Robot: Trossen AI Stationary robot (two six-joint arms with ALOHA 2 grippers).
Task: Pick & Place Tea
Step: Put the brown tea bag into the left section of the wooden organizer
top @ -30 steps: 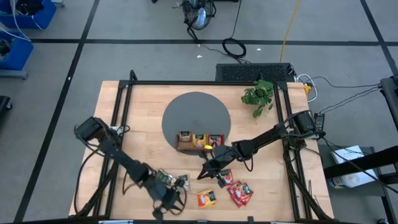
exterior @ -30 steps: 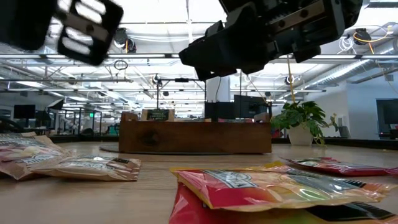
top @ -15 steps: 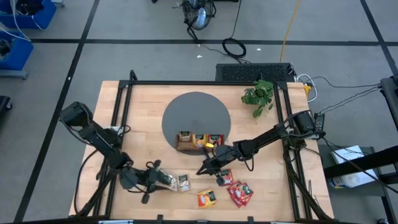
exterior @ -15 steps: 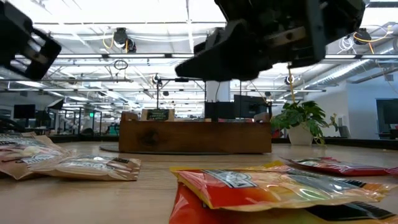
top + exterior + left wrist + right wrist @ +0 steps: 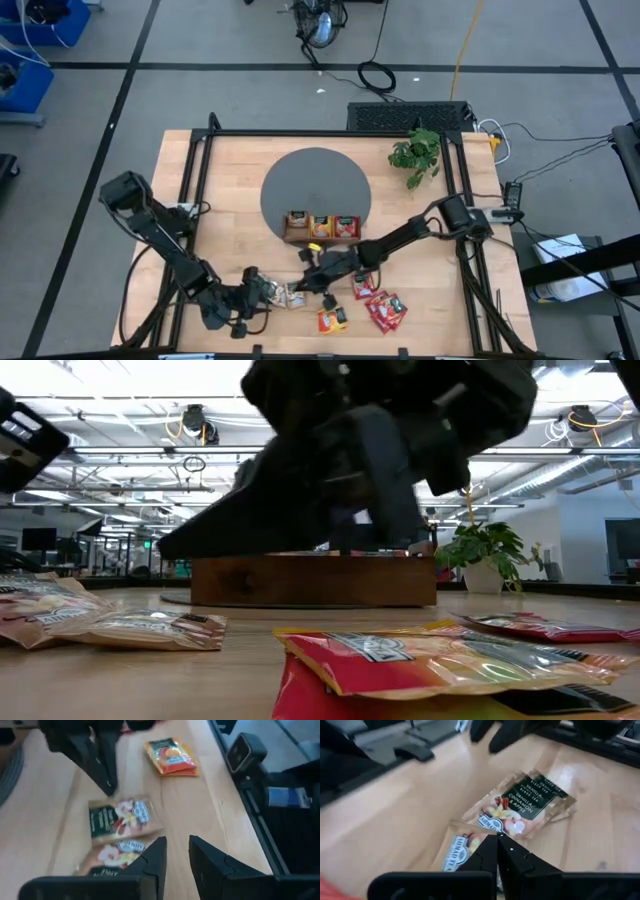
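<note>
Right gripper, fingers closed and empty, hangs over beige sachets near the table's front edge. Left gripper, slightly parted and empty, sits just left of them.

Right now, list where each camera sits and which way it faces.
High: above the table, looking straight down; the left arm and right arm show whole.
Low: at table-top height, facing across an orange sachet to the tray and the room; the right arm looms overhead.
Left wrist: on the left arm, looking past its slightly parted jaws at the beige sachets.
Right wrist: on the right arm, looking past its closed jaws.
Shared: both wrist views show those beige sachets.
</note>
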